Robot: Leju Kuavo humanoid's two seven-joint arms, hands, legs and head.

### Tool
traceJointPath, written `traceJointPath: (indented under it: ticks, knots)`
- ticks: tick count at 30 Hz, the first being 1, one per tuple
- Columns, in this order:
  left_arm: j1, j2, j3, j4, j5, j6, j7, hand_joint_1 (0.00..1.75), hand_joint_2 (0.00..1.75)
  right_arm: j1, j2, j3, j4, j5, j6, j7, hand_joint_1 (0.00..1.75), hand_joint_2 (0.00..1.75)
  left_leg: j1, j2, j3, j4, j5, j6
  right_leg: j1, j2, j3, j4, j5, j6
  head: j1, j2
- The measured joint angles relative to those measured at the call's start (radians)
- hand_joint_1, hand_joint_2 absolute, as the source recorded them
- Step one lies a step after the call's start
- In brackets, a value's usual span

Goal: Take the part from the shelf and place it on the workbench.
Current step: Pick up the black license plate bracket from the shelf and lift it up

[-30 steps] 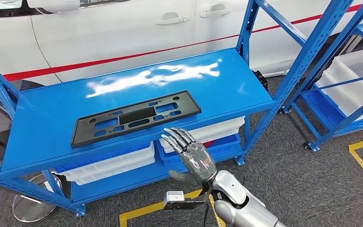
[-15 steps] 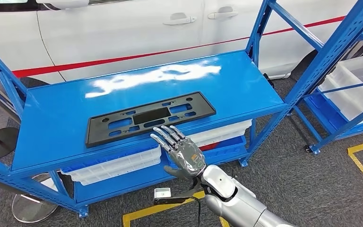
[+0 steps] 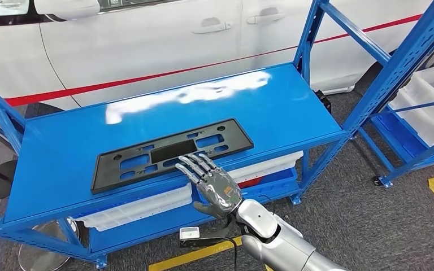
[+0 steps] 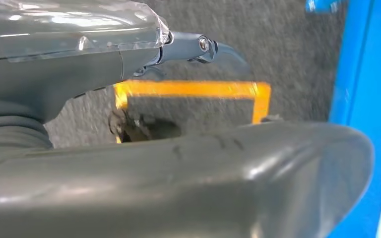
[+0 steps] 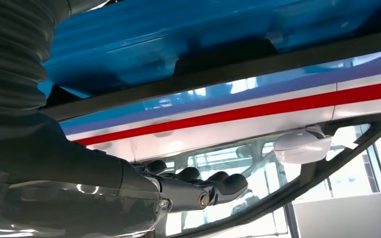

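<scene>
Grey carpet with yellow tape lines (image 3: 195,255) runs under a blue steel shelf (image 3: 51,164), whose glossy top deck throws back a white glare. Behind it stands a white car (image 3: 147,39) with a red stripe along its doors. On the deck, toward the near edge, lies the part (image 3: 172,153): a flat, matte black plastic plate, long and rectangular, pierced with rectangular cutouts and small holes. It sits slightly askew, its right end farther back than its left.

From below right the silver right arm reaches in. The right hand (image 3: 212,182) is metallic grey and glossy, its fingers (image 3: 195,165) stretched out and spread, holding nothing; the fingertips lie over the part's near edge, though whether they touch it I cannot tell. In the right wrist view the dark fingers (image 5: 213,186) extend straight.

Translucent white plastic bins (image 3: 141,206) sit on the lower deck. A second blue rack (image 3: 412,62) with pale bins stands at the right.

The left hand (image 4: 178,168) shows a thick grey thumb and a dark finger above the carpet; its state I cannot tell.
</scene>
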Motion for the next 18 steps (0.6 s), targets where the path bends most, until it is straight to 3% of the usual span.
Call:
traceJointPath:
  ticks: [1,2,3,5,6,7,11,13,16,17,18]
  knots:
    - [0.001,0.000,0.000,0.000,0.000,0.000,0.000,0.00,0.00,0.004,0.000,0.000,0.000,0.000,0.000,0.000,0.00,1.75,0.002,0.000,-0.034,0.043,-0.001,-0.004,0.000,0.000,0.008,0.000,-0.007,0.000,0.000,0.000]
    - [0.002,0.000,0.000,0.000,0.000,0.000,0.001,0.00,0.00,0.008,0.000,0.000,0.000,0.000,0.000,0.000,0.00,1.75,0.004,0.000,-0.051,0.047,0.021,-0.007,0.000,0.001,0.018,0.000,-0.015,0.002,0.000,0.000]
    - [0.002,0.001,0.000,0.000,0.000,0.000,0.001,0.00,0.00,0.011,0.001,0.000,0.000,0.000,0.000,0.000,0.00,1.75,0.006,0.001,-0.049,0.013,0.062,-0.008,-0.001,0.003,0.030,0.000,-0.025,0.004,0.000,0.000]
    - [0.003,0.003,0.000,0.000,0.000,0.000,0.001,0.00,0.00,0.013,0.002,0.000,0.000,0.000,0.001,0.000,0.00,1.75,0.007,0.003,-0.008,-0.118,0.156,-0.006,-0.001,0.005,0.055,0.001,-0.044,0.013,0.000,0.000]
    - [0.003,0.004,0.000,0.000,0.000,0.000,0.001,0.00,0.00,0.013,0.002,0.000,0.000,0.000,0.001,0.000,0.00,1.75,0.005,0.004,0.013,-0.174,0.178,-0.001,0.000,0.006,0.062,0.002,-0.053,0.019,0.000,0.000]
    - [0.002,0.004,0.000,0.000,0.000,0.000,0.001,0.00,0.00,0.013,0.003,0.000,0.000,0.000,0.001,0.000,0.00,1.75,0.003,0.004,0.026,-0.207,0.185,0.005,0.002,0.006,0.065,0.002,-0.058,0.025,0.000,0.000]
    - [0.001,0.004,0.000,0.000,0.000,-0.001,0.001,0.00,0.00,0.012,0.004,-0.001,-0.002,0.001,0.001,0.001,0.00,1.75,0.004,0.001,0.046,-0.231,0.165,0.034,0.002,0.006,0.059,0.032,-0.062,0.044,0.001,0.000]
    - [0.000,0.004,0.000,0.000,0.001,-0.001,0.001,0.00,0.00,0.012,0.004,-0.002,-0.003,0.001,0.002,0.001,0.00,1.75,0.006,0.000,0.063,-0.238,0.157,0.045,-0.001,0.006,0.011,0.115,-0.085,0.051,0.001,0.000]
    - [-0.001,0.005,0.000,0.000,0.002,0.001,0.001,0.00,0.00,0.023,0.004,-0.007,-0.003,0.009,0.009,0.001,0.00,1.75,0.005,-0.001,0.084,-0.239,0.141,0.053,-0.003,0.006,-0.111,0.279,-0.138,0.059,0.001,0.000]
    - [0.000,0.005,0.000,0.000,0.003,0.002,0.001,0.00,0.00,0.028,0.004,-0.009,-0.004,0.013,0.013,0.001,0.00,1.75,0.005,-0.001,0.093,-0.239,0.134,0.052,-0.003,0.006,-0.134,0.289,-0.132,0.059,0.001,0.000]
    - [0.000,0.004,0.000,0.000,0.003,0.004,0.001,0.00,0.00,0.031,0.004,-0.010,-0.005,0.017,0.017,0.001,0.00,1.75,0.005,-0.003,0.103,-0.239,0.127,0.051,-0.003,0.005,-0.140,0.266,-0.105,0.057,0.001,0.000]
